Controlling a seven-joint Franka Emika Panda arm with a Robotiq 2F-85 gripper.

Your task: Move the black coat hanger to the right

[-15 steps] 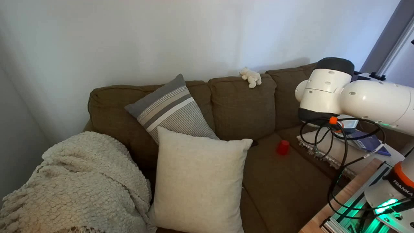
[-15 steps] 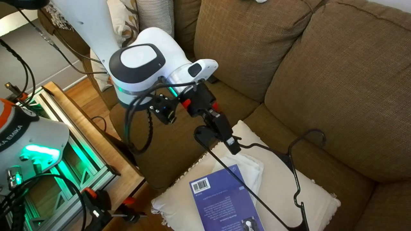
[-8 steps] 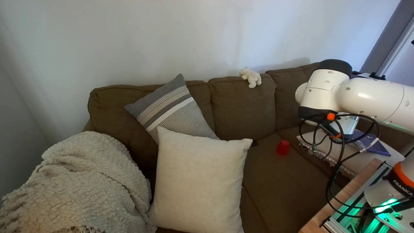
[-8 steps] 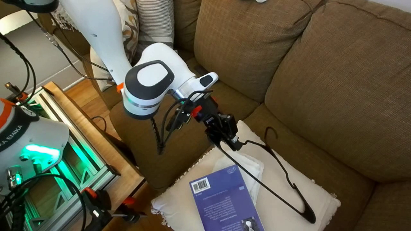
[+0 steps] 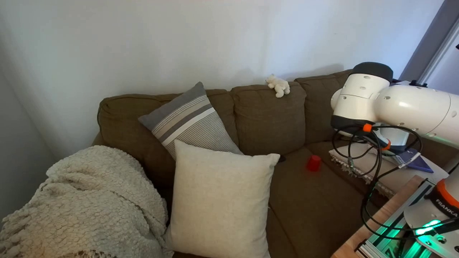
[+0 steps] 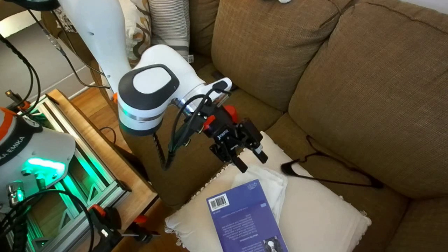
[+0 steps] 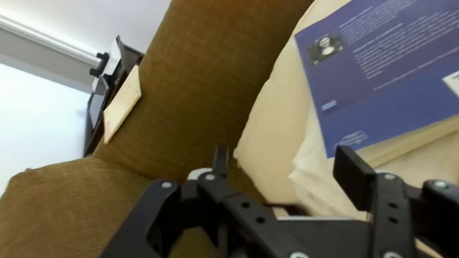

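Observation:
Thin and dark, the black coat hanger [image 6: 289, 169] lies partly on the cream fringed cushion and partly on the brown sofa seat behind it, its hook toward the backrest. In an exterior view my gripper [image 6: 252, 161] is over the cushion's far corner, left of the hanger and apart from it. Its jaws are open, with nothing between them. The wrist view shows the gripper [image 7: 286, 165] with its fingers spread wide. A blurred dark piece, likely the hanger [image 7: 294, 209], peeks out just above the gripper's linkage there.
A blue book [image 6: 245, 217] and a white cloth [image 6: 271, 182] rest on the cream cushion [image 6: 315, 213]. The sofa backrest [image 6: 378, 105] rises behind. A red cup [image 5: 314, 163] stands on the seat. A wooden table edge [image 6: 140, 190] is beside the robot base.
The jaws have opened and let go of the hanger. It has swung round and dropped to the right, onto the cushion and seat. My gripper has turned and sunk slightly in the last half second.

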